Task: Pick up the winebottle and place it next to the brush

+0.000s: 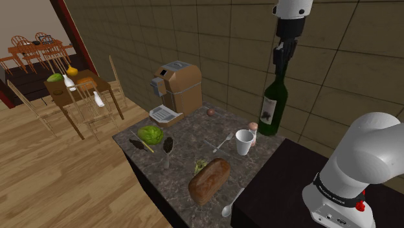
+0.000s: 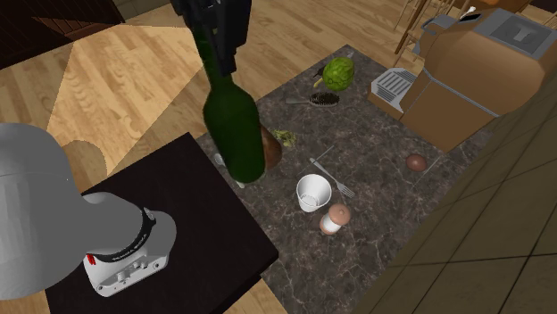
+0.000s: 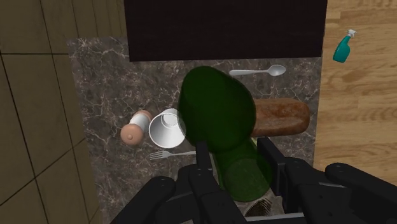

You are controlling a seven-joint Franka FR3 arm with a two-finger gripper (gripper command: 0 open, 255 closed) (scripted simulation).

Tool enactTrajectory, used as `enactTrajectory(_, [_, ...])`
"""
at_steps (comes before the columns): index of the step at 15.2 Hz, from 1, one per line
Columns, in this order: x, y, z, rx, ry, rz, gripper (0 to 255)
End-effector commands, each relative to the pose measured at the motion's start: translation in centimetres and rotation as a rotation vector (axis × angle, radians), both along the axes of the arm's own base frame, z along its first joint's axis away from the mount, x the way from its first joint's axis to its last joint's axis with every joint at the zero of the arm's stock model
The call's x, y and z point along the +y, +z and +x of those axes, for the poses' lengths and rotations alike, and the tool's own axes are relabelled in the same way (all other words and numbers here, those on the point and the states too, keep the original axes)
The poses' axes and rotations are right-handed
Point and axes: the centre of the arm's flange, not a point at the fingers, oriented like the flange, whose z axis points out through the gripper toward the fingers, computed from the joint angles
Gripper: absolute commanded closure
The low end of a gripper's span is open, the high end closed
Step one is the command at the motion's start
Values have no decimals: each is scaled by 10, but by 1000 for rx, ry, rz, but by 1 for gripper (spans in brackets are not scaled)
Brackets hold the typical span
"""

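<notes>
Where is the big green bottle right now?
In the shoulder view the green bottle hangs upright from the end effector clasping its neck, over the counter, just right of the white cup.

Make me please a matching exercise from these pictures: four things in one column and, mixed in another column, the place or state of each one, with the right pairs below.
Things:
1. wine bottle
2. white cup
3. bread loaf
4. brush

Places or states:
a. lies beside the green leafy vegetable
b. lies next to the spoon
c. clasped at its neck by the pincer
d. stands upright by the fork

Pairs: 1-c, 2-d, 3-b, 4-a
</notes>
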Motion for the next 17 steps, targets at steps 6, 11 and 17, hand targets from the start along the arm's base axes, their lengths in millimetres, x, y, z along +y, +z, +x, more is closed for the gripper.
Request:
enactTrajectory(6, [14,-12,43,0,0,0,255])
enactTrajectory(11, [31,-46,97,0,0,0,255])
enactTrajectory(17, [51,-87,162,0,0,0,255])
